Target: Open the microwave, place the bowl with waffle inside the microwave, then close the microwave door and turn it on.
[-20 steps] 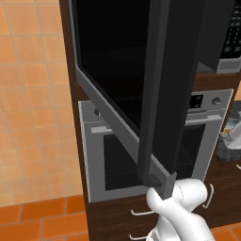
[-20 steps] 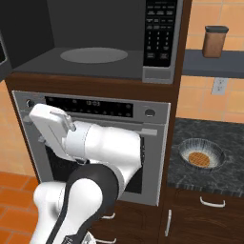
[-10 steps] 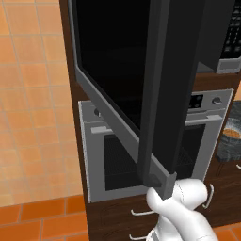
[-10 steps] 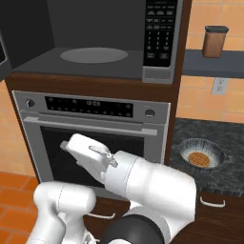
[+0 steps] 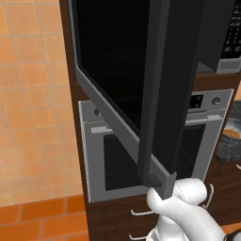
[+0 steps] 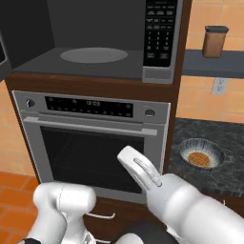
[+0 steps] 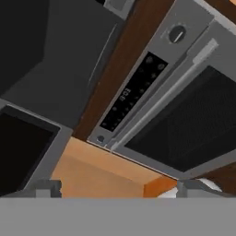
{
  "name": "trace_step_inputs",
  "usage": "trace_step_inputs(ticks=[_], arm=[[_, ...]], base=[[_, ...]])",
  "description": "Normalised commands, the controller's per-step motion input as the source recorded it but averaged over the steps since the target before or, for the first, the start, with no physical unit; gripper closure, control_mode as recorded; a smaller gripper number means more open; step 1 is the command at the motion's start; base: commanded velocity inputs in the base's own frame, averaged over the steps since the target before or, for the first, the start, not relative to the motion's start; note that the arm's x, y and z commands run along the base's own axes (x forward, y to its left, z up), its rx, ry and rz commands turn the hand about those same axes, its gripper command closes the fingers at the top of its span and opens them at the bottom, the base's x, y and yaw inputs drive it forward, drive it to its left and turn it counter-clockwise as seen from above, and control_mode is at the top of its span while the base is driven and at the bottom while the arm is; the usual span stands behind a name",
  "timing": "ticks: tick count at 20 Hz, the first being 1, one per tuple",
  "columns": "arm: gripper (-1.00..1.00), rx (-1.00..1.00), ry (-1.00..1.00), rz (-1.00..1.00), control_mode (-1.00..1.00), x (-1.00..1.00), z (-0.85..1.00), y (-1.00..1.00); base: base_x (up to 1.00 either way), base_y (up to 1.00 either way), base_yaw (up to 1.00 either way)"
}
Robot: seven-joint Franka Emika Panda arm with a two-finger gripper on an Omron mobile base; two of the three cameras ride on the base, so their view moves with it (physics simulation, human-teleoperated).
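The microwave stands with its door swung wide open, so its grey cavity and round turntable show beside the dark keypad strip. The microwave door, black glass in a grey frame, juts out toward the left base camera. A grey bowl with the waffle sits on the dark counter right of the oven, also at the right edge of the left base view. My gripper is open and holds nothing. It looks down at the oven's front, low and left of the bowl.
A silver oven with a control panel and horizontal handle fills the cabinet under the microwave. A brown jar stands on a shelf above the counter. Drawer handles lie below the oven. An orange tiled wall is to the left.
My arm has swung right across the oven front, from its left side to lower centre. The microwave door, bowl and gripper opening are unchanged.
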Motion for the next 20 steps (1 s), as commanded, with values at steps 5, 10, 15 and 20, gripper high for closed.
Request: trace_step_inputs(ticks=[5, 10, 15, 20], arm=[[-1.0, -0.33, 0.23, -0.55, -1.0, 0.52, -0.59, -0.76], [-1.0, 0.01, 0.88, -0.17, -1.0, 1.0, -0.02, -0.18], [-1.0, 0.08, 0.52, -0.07, -1.0, 0.6, -0.27, -0.13], [-1.0, 0.12, 0.23, -0.11, -1.0, 0.19, -0.39, -0.69]], base=[[0.0, 0.0, 0.0], [0.0, 0.0, 0.0], [0.0, 0.0, 0.0], [0.0, 0.0, 0.0]])
